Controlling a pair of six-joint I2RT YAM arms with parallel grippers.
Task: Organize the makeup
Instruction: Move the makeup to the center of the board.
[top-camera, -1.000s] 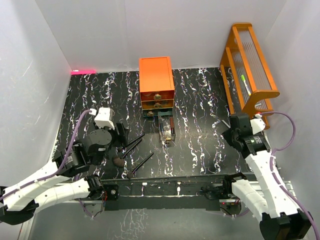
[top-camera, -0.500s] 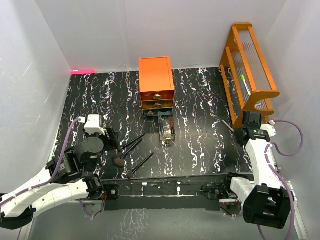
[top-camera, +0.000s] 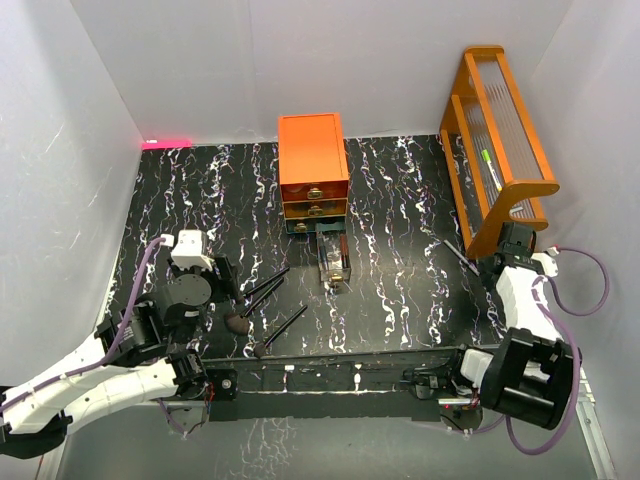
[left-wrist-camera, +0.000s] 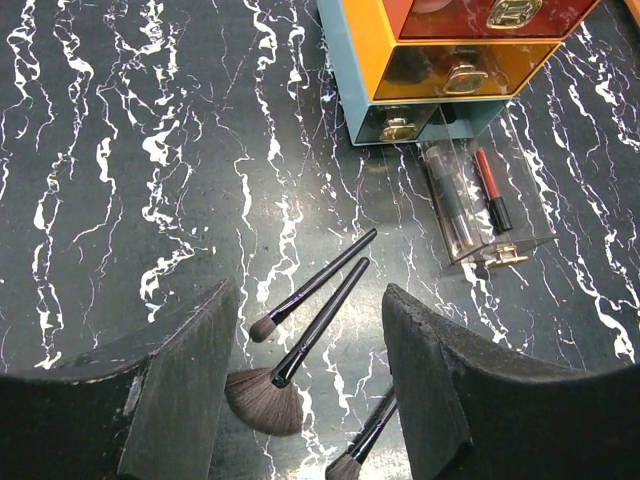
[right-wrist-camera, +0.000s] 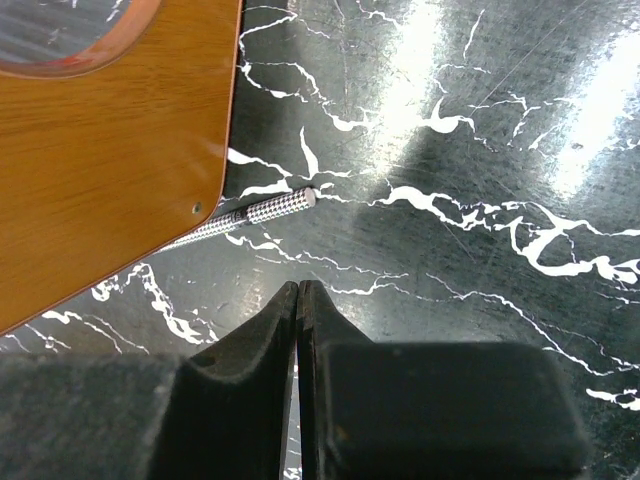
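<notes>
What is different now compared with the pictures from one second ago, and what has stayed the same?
The right arm folded back to the right; the right gripper now sits at the near end of the orange rack, shut and empty. The left gripper shifted slightly left, open as before. The brushes and the orange drawer chest did not move.

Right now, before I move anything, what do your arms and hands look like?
The left arm and right arm have white shells with black joints; a purple cable loops along each. The left hand and right hand each carry two broad, dark grey, matte fingers tapering toward the tips.
</notes>
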